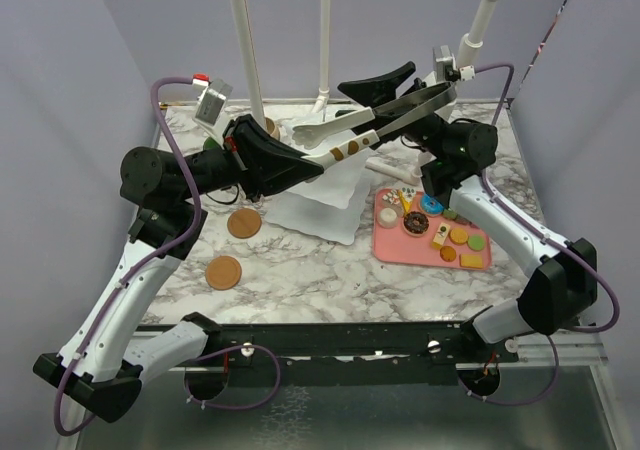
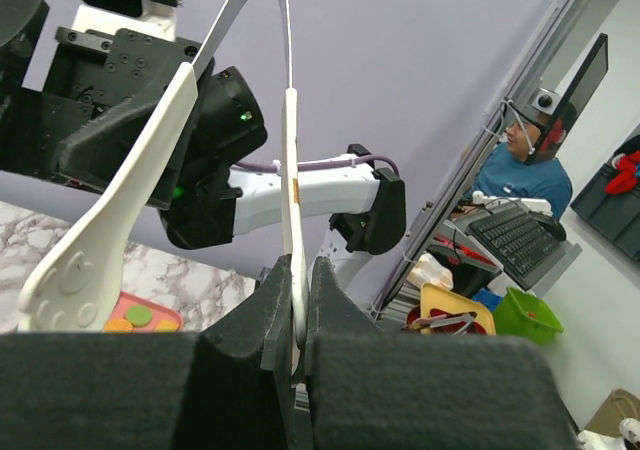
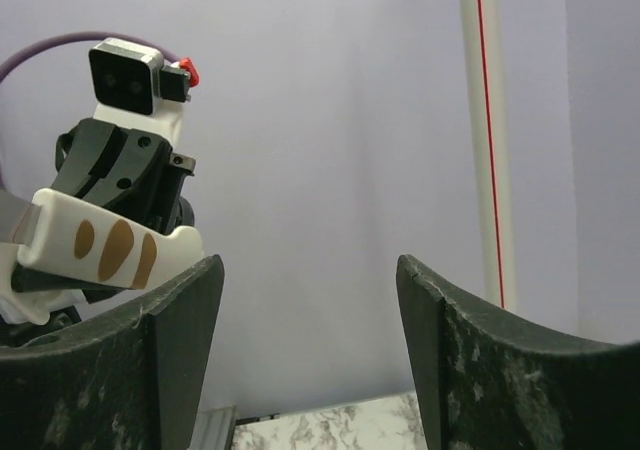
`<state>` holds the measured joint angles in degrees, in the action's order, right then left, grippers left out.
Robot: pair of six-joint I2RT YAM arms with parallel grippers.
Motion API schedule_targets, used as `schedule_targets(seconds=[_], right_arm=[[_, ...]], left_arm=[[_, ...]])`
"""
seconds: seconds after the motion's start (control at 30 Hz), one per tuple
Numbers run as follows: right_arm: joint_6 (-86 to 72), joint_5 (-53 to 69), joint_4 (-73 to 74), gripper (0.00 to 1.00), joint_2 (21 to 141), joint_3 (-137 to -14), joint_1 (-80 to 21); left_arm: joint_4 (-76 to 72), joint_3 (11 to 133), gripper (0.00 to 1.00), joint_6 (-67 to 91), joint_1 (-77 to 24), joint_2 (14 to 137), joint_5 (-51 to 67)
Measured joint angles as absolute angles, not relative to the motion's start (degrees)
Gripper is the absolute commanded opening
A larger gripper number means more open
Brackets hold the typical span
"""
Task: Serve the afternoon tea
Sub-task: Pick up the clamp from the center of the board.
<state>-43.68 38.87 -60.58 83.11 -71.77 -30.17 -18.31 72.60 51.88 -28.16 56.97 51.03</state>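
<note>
Clamping white tongs [image 2: 120, 205] in the tightly closed left gripper [image 2: 297, 305] above the tiered stand [image 1: 330, 208] at mid-counter; holding the right gripper [image 3: 310, 275] open and empty toward the far edge.

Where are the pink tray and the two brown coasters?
pink tray [image 1: 396, 246], top view, bare near-left corner.
nearer coaster [image 1: 224, 271], top view, its centre.
farther coaster [image 1: 244, 223], top view, its centre.
</note>
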Motion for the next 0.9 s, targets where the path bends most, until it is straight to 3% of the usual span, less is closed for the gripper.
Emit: schedule_targets(seconds=[0.2, 0.47, 0.9], right_arm=[[-46.7, 39.6, -63.0, 0.72, 84.9, -72.8, -31.2], [-47.5, 43.0, -64.2, 0.83, 84.1, -71.4, -32.1], [-46.9, 44.3, -63.8, 0.84, 80.7, -68.0, -32.8]], left_arm=[[-18.9, 72.1, 0.00, 51.8, -28.2, 56.7, 51.3], [-19.5, 71.6, 0.00, 51.6, -28.2, 56.6, 51.2], [-19.7, 74.4, 0.00, 51.3, -28.2, 56.9, 51.2]])
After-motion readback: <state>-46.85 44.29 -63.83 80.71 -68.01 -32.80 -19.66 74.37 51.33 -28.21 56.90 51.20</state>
